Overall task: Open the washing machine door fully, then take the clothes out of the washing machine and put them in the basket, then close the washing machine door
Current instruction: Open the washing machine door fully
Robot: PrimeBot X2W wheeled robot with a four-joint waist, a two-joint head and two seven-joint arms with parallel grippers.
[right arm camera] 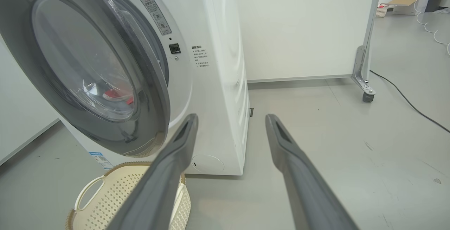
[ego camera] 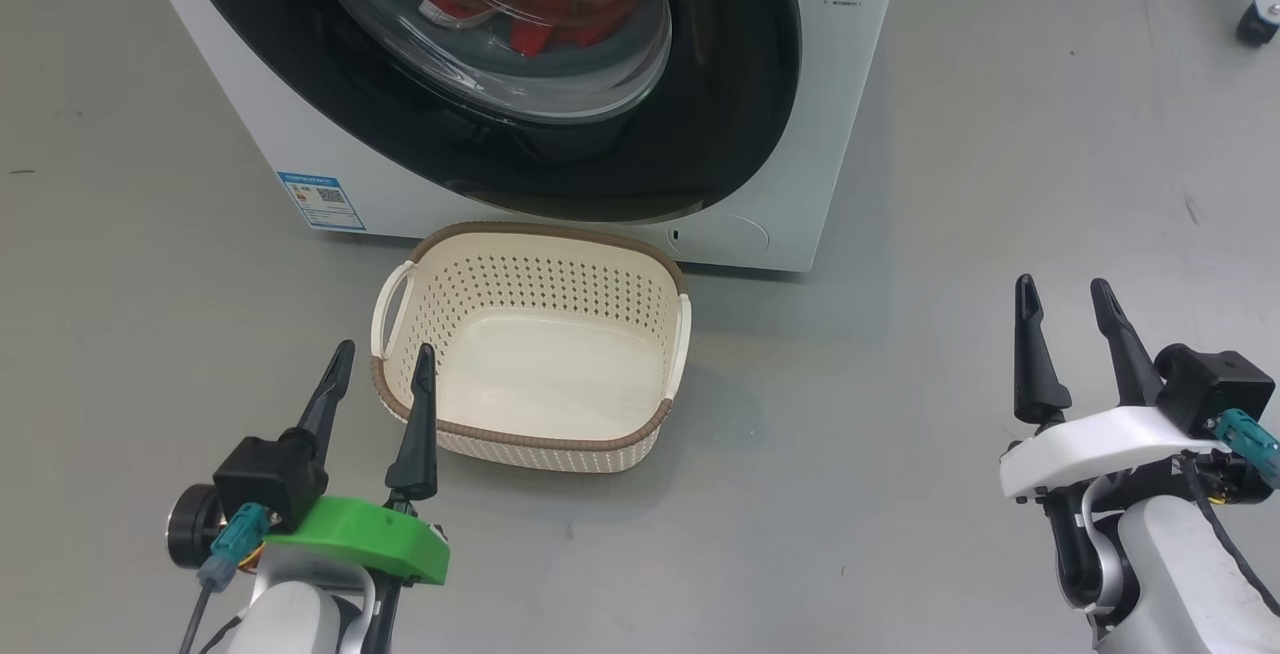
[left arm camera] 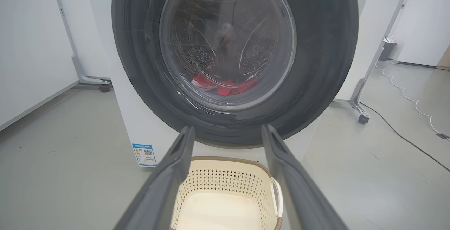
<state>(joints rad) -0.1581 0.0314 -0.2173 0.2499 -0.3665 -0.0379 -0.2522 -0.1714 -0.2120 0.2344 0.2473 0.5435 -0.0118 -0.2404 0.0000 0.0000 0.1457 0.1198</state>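
Red clothes [ego camera: 530,19] lie inside the washing machine [ego camera: 845,184], behind the washing machine door [ego camera: 730,84]; the right wrist view shows that door ajar, unclear from the head view; the basket [ego camera: 540,234] stands just near of it; left gripper [ego camera: 385,359] and right gripper [ego camera: 1060,289] gape wide, holding nothing; a cable [right arm camera: 407,100] trails far right.

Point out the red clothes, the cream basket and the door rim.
Bright red fabric clothes [left arm camera: 226,88]: left wrist view, heap's middle.
Cream perforated plastic basket [ego camera: 560,364]: head view, bare inside floor.
Round glossy black washing machine door [ego camera: 737,84]: head view, right rim.

txt illegible | washer [ego camera: 840,134] sticker [ego camera: 321,200]: QR code | label [right arm camera: 155,13]: warning triangle
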